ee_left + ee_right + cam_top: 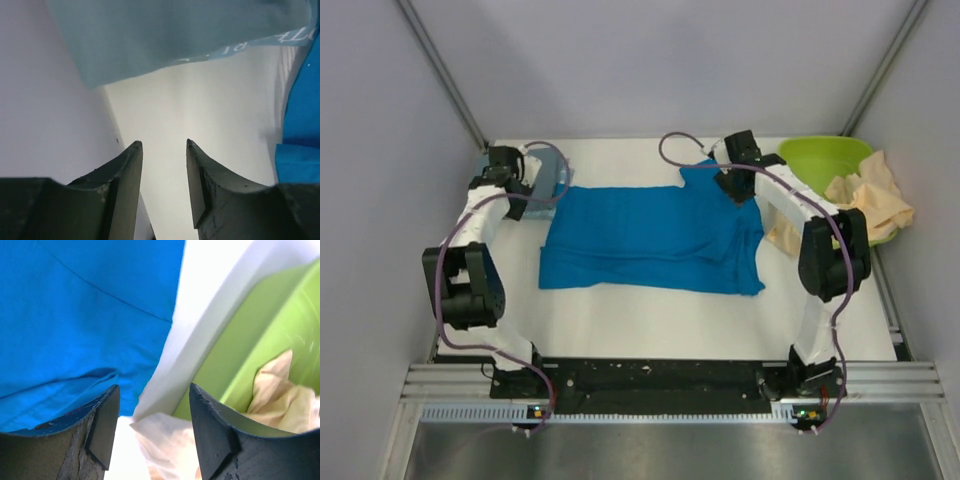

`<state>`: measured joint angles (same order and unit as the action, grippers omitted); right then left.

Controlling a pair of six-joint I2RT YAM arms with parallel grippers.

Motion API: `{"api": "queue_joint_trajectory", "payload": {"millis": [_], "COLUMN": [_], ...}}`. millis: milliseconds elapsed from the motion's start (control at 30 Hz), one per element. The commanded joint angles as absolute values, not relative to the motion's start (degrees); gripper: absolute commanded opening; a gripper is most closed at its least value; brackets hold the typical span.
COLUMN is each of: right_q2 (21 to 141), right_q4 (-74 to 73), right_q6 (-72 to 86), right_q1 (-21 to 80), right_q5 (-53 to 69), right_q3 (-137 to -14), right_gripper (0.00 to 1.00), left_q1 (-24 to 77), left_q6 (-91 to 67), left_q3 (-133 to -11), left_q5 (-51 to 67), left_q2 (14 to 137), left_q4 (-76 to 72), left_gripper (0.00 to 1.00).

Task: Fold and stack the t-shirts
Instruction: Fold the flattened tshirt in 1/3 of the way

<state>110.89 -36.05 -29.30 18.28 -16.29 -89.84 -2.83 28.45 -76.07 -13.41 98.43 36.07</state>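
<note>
Two things could spoil the fold from here, as I judge it. First, the right gripper [154, 387] hangs right at the boundary between two cloths. Its jaws stand partly open with nothing between them, with the blue t-shirt [640, 235] on one side. On the other, the cream t-shirt [165, 440] spills from the lime-green tub [250, 340]. A descent slightly off toward the tub would likely pinch cream cloth, or both cloths together, and drag the wrong shirt across the tabletop [650, 320]. Second, the blue t-shirt's right end lies rumpled, its layers overlapping unevenly. A pinch that catches only the top layer would probably pull the fold askew rather than carry it over cleanly.

The left gripper [162, 145] is likewise parted and empty, over bare tabletop near the far-left corner. The folded grey-blue t-shirt [165, 35] lies just ahead of it. The blue t-shirt's left edge sits off to its right side, near but not between the fingers. A careless reach there could nudge the grey-blue t-shirt out of square.

The blue t-shirt itself lies spread across the middle of the tabletop, between the two grippers, its far corners closest to them.
</note>
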Motion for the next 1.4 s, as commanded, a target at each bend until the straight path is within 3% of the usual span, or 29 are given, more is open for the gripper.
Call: {"api": "queue_joint_trajectory", "payload": {"millis": [0, 67, 133, 267, 467, 700, 800, 933, 967, 1100, 1367], "right_q2": [100.05, 93.46, 87.75, 79.12, 69.45, 65.31, 62.77, 59.59, 60.72, 67.66, 77.61], "right_q4": [-41.29, -44.81, -46.49, -47.11, -42.20, -37.62, -37.44, -38.58, -38.50, -35.51, -35.07], "right_q6": [-9.88, -3.19, 3.56, 11.58, 18.36, 24.17, 25.66, 22.33, 21.45, 19.08, 20.12], "right_q1": [17.67, 17.14, 16.79, 15.65, 13.89, 13.10, 13.44, 19.06, 20.20, 23.63, 25.75], "right_q5": [-16.72, -8.83, -2.92, 3.77, 6.23, 8.00, 6.17, -4.64, -5.62, -7.73, -20.99], "right_q3": [-90.55, -85.55, -78.53, -64.98, -50.91, -41.76, -40.17, -42.18, -42.62, -43.15, -45.26], "right_gripper": [0.59, 0.60, 0.60, 0.60, 0.57, 0.55, 0.52, 0.58, 0.61, 0.70, 0.65], "left_q1": [-3.00, -0.80, 2.45, 4.22, 5.09, 7.29, 7.29, 7.29, 7.29, 7.29, 7.29], "left_q6": [32.50, 38.11, 43.91, 50.44, 54.22, 55.20, 54.85, 53.79, 53.53, 52.82, 52.99], "left_q3": [-75.61, -70.52, -63.75, -56.18, -48.35, -42.20, -40.87, -40.69, -40.78, -40.43, -40.26], "left_q5": [-3.54, 3.65, 7.89, 10.29, 7.38, 4.66, 2.12, 2.19, 2.37, 2.46, -2.72], "left_q2": [89.23, 84.22, 78.25, 75.59, 75.58, 79.89, 81.12, 80.95, 80.69, 78.14, 75.50], "left_q4": [38.14, 41.20, 43.67, 49.22, 41.15, 32.53, 30.15, 30.41, 30.67, 31.81, 33.92], "left_gripper": [0.39, 0.32, 0.31, 0.41, 0.56, 0.57, 0.48, 0.06, 0.00, 0.00, 0.00]}}
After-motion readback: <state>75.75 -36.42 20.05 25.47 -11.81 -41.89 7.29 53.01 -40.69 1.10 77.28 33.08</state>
